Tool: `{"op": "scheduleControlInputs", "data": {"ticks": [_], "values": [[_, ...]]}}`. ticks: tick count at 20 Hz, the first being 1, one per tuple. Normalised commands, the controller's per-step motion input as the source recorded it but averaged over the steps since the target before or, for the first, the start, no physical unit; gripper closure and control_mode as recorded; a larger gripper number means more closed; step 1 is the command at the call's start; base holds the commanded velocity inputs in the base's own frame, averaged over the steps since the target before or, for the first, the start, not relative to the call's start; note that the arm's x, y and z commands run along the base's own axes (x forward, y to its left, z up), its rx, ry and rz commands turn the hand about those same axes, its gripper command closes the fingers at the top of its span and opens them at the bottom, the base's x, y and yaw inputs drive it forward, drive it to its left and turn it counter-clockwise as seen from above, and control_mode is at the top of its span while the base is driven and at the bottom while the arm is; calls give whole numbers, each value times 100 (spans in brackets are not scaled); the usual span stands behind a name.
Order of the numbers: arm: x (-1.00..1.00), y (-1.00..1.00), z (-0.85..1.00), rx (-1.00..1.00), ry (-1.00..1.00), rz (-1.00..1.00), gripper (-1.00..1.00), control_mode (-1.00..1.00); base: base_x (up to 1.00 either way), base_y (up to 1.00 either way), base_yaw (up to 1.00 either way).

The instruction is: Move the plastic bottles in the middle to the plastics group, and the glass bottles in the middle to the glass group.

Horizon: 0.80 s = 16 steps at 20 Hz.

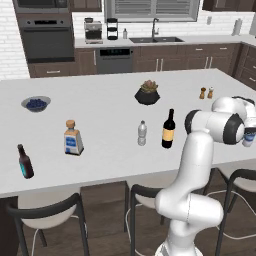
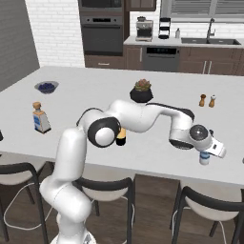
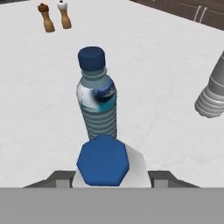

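My gripper [image 3: 111,177] is shut on a clear plastic bottle [image 3: 103,159] with a blue cap, seen from above. It is low at the counter's right end [image 2: 205,158], under the gripper [image 2: 210,149]. Just beyond stands a blue-capped, blue-labelled plastic bottle [image 3: 97,103], and a grey ribbed bottle [image 3: 211,92] shows at the right edge. In the middle stand a small clear bottle with a white cap [image 1: 142,133] and the tall dark wine bottle [image 1: 169,129]. At the left are the squat corked bottle [image 1: 73,138] and the small brown bottle [image 1: 25,161].
A dark pot with a succulent [image 1: 148,93] sits at mid-counter, a bowl of blueberries [image 1: 36,103] at far left, and two small shakers [image 1: 206,93] behind the gripper's area. Stools [image 1: 47,215] line the counter's near edge [image 1: 100,181].
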Motion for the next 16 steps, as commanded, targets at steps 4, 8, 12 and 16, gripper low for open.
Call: {"op": "scheduleControlInputs", "data": {"ticks": [4, 8, 12, 16], "values": [[0, -5, -24, 0, 0, 0, 100, -100, 0, 0, 0], [0, -4, -34, 0, 0, 0, 100, -100, 0, 0, 0], [0, -1, -19, 0, 0, 0, 100, -100, 0, 0, 0], [0, 0, 5, 0, 0, 0, -100, -100, 0, 0, 0]]}}
